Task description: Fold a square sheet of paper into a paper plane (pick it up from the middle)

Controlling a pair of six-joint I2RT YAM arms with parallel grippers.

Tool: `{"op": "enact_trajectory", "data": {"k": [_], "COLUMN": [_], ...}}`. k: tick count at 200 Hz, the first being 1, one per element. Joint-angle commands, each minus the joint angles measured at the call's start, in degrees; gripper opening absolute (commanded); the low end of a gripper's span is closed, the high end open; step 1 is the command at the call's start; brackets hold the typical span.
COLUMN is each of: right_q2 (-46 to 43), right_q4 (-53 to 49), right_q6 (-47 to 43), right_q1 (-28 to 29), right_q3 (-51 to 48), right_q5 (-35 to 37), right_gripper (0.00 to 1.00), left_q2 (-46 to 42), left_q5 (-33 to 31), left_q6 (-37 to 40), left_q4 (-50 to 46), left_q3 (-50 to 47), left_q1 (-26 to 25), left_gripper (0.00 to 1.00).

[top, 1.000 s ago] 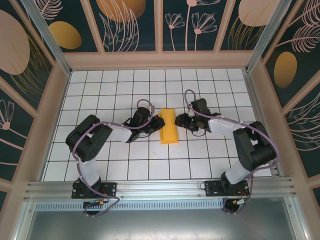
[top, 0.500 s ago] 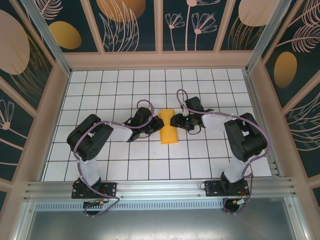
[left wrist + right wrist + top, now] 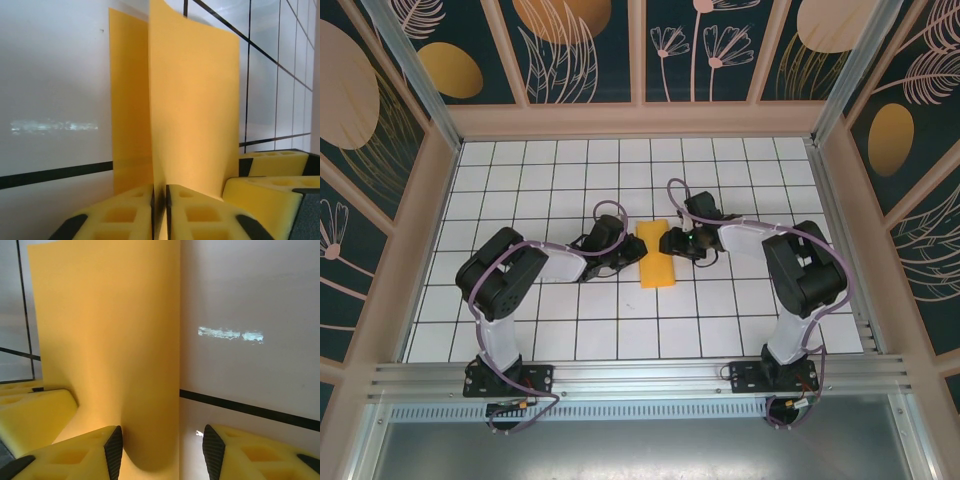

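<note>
Orange paper [image 3: 192, 100], fold between left jaws

Folded orange paper [image 3: 657, 264] lies between the left gripper [image 3: 631, 256] and right gripper [image 3: 668, 242].

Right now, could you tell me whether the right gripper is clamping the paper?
No, the right gripper stands open, with orange paper and bare table between its fingers.

We log: overhead view bright, even, sharp, shadows faint; wrist views carry glare streak on table [image 3: 50, 75], near foreground soft.
</note>
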Motion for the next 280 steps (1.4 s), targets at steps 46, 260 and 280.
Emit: {"op": "enact_trajectory", "data": {"k": [46,260,280], "right_q2": [4.9,6.8,7.1], "right_q4": [-4.0,-4.9,-5.0], "right_q6": [-1.7,-3.5,-4.1], "right_q1": [2.8,4.0,4.1], "right_q3": [0.7,1.3,1.6], "right_q5": [7.0,7.4,7.4], "right_gripper": [0.48,0.45,0.46], "left_q2": [-7.8,-16.1,-15.9], "left_q5": [-5.0,-12.9,-12.1], "left_q6": [3.5,2.9,3.4], "left_q4": [-6.4,-9.7,-9.5], "left_q3": [1.1,-6.2,-5.9], "left_q1": [0.9,5.4,5.4], "left_gripper": [0.34,0.4,0.42]}}
